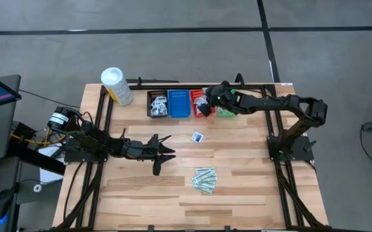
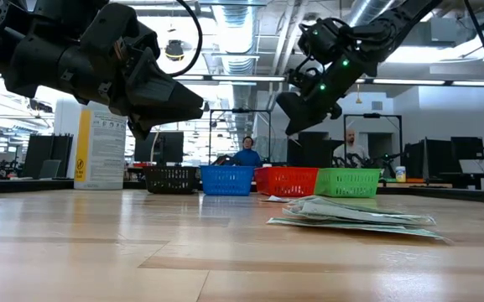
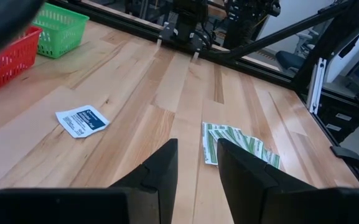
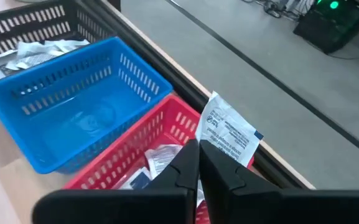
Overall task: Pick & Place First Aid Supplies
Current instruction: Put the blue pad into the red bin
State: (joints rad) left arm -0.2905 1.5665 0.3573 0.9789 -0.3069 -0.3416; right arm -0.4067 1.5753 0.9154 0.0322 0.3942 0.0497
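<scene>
Wooden table [image 1: 250, 187]: four baskets [image 1: 179, 103], right gripper [image 4: 198, 163] clamping one packet [image 4: 229, 132] above red.

A white packet with blue print [image 4: 229, 134] hangs above the red basket [image 4: 129, 163]; another [image 1: 197, 136] lies flat mid-worktop, pale-green strips [image 1: 205, 180] fanned nearby.

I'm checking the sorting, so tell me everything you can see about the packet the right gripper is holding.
The packet is a small flat white sachet with blue and dark print, slightly crinkled, looking like paper or foil. It stands upright, pinched at its lower edge by the shut right gripper, above the red basket, which already holds similar packets. Only the fingers touch it. Its print is too small to read.
</scene>
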